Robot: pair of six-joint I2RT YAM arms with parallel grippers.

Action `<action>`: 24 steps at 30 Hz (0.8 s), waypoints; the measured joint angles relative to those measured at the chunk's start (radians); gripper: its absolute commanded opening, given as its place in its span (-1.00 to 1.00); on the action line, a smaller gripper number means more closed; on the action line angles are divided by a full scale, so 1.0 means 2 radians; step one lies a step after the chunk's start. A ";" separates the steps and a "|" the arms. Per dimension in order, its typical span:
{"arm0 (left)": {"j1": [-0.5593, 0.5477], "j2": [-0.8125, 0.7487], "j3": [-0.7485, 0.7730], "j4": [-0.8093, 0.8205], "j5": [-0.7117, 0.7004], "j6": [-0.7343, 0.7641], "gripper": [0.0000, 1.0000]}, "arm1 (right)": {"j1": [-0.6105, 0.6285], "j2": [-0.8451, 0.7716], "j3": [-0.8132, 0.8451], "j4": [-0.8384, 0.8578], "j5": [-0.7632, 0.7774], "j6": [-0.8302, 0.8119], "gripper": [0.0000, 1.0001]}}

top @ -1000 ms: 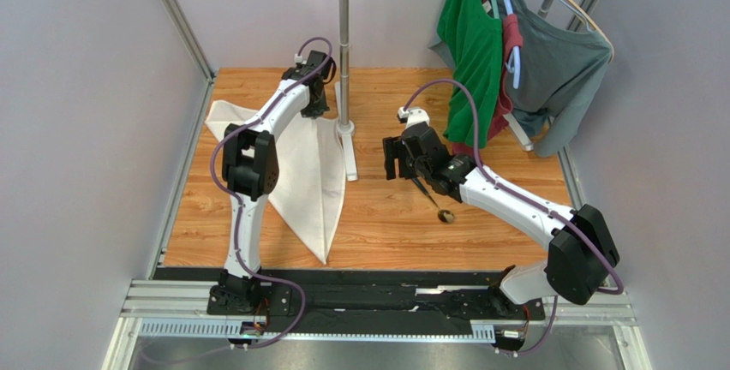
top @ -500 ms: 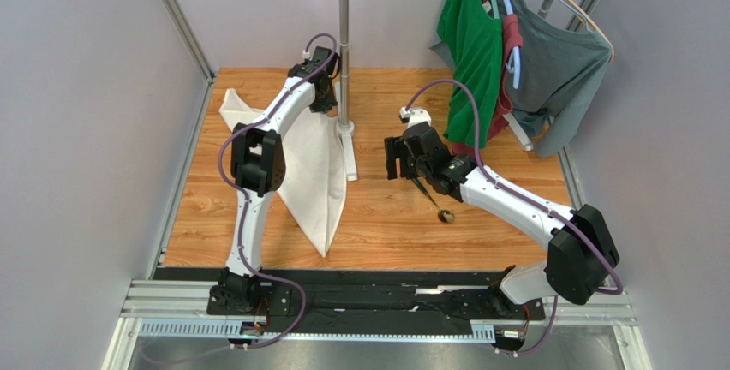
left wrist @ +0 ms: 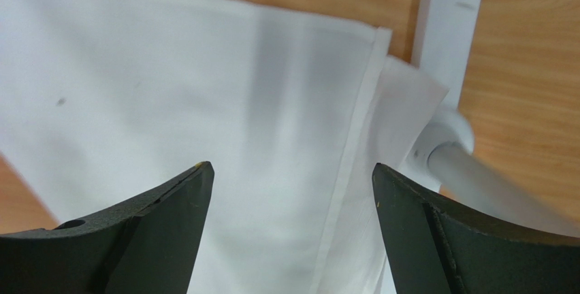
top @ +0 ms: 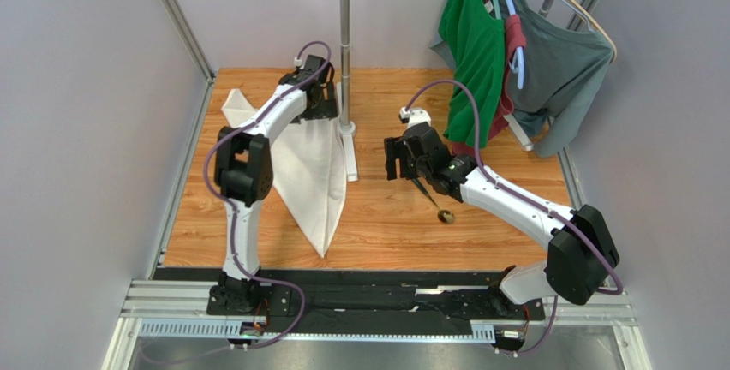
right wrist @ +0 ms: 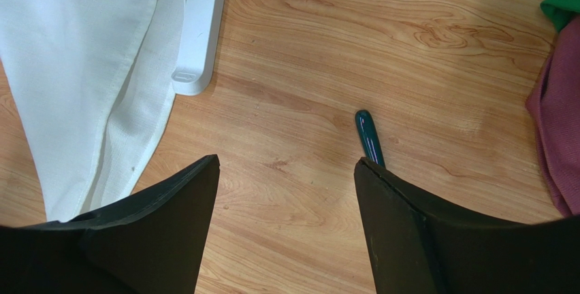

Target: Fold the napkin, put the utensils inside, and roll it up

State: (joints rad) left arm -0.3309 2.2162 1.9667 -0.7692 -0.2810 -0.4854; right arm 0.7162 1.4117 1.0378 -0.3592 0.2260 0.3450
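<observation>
Top external view, read from the near edge outward: the napkin is seen folded into a long wedge on the left half of the table. Its narrow tip is turned toward the arm bases and its broad end lies by the foot of the white pole stand. To its right, well apart, the spoon is left bare on the wood, with the bowl nearest the bases. The right gripper is held just over the handle end, jaws spread wide with nothing between them, unchanged from a second ago.

Farther back the change is found. The left gripper, shut half a second ago at the far cloth edge, is now shown with its jaws wide apart and empty. The doubled hem lies flat beneath them, just beside the stand's foot. The corner is judged to have been released and the fold laid down. Placing the spoon inside and rolling are not yet done, and the stand's foot so near the cloth may hinder the roll.
</observation>
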 measured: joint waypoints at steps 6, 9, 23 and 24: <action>0.023 -0.228 -0.242 0.044 -0.021 -0.020 0.82 | 0.000 -0.005 -0.005 0.002 -0.015 0.001 0.55; 0.047 -0.311 -0.322 0.064 -0.021 -0.036 0.66 | 0.000 -0.005 -0.005 0.008 -0.026 0.001 0.55; 0.141 -0.350 -0.489 0.116 0.013 -0.088 0.13 | 0.000 -0.006 -0.021 0.021 -0.051 0.005 0.55; 0.143 -0.350 -0.490 0.122 0.016 -0.089 0.12 | 0.000 -0.007 -0.021 0.022 -0.052 0.006 0.55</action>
State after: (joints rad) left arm -0.0441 1.5169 0.9859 -0.5247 -0.2485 -0.6640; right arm 0.7162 1.3983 0.9951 -0.3153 0.1219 0.3561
